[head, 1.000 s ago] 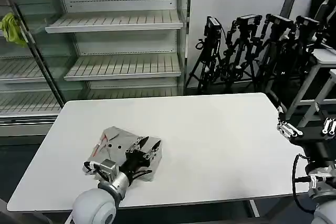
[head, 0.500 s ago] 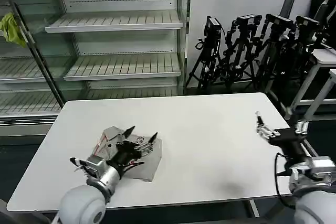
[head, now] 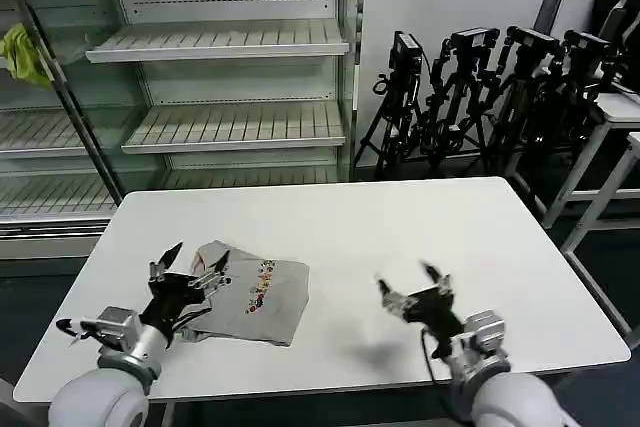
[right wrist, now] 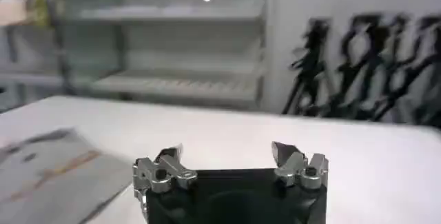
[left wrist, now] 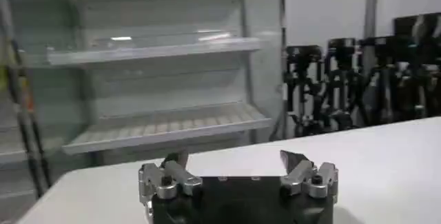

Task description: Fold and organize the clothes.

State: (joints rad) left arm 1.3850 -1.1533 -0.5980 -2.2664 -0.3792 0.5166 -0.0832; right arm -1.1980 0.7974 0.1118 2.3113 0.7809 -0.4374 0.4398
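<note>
A folded light grey shirt [head: 255, 292] with a small multicoloured print lies on the white table [head: 400, 237], left of centre near the front edge; its corner also shows in the right wrist view as grey cloth [right wrist: 52, 174]. My left gripper [head: 190, 265] hovers open at the shirt's left edge, nothing between its fingers. My right gripper [head: 410, 285] is open above bare table to the right of the shirt, well apart from it. In the wrist views both the left gripper [left wrist: 238, 160] and the right gripper [right wrist: 227, 153] have their fingers spread wide and empty.
Metal shelving [head: 220, 42] stands behind the table, with a yellow-green cloth [head: 22, 52] hanging at its far left. Black tripods [head: 480, 87] crowd the back right. Another table's edge [head: 620, 112] sits at the right.
My left gripper has moved back from over the shirt to its left edge, staying wide open. My right arm swung in from the table's right side toward the middle front.
</note>
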